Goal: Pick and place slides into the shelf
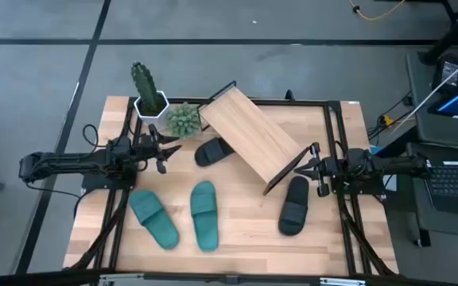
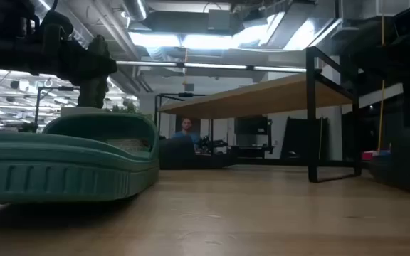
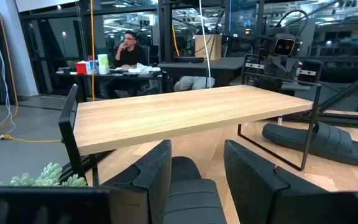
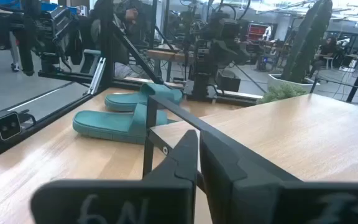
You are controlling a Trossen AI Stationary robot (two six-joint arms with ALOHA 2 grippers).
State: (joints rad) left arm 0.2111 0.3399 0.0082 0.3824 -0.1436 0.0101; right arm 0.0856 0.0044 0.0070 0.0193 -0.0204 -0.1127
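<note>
Ahead of left fingers (image 3: 148, 180), a black slide (image 3: 188, 193), under the shelf (image 3: 185, 112)

Wooden table (image 1: 245, 230) bearing slanted shelf (image 1: 249, 131).
Beside shelf: two black slides (image 1: 213, 151) (image 1: 294, 205); farther off, two teal slides (image 1: 153, 218) (image 1: 204, 215), potted cactus (image 1: 146, 89).

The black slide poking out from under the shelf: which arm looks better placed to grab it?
Probably the left. The left gripper is open and sits right beside that black slide, which lies just ahead of its fingers. The right gripper is shut, across the shelf.
</note>
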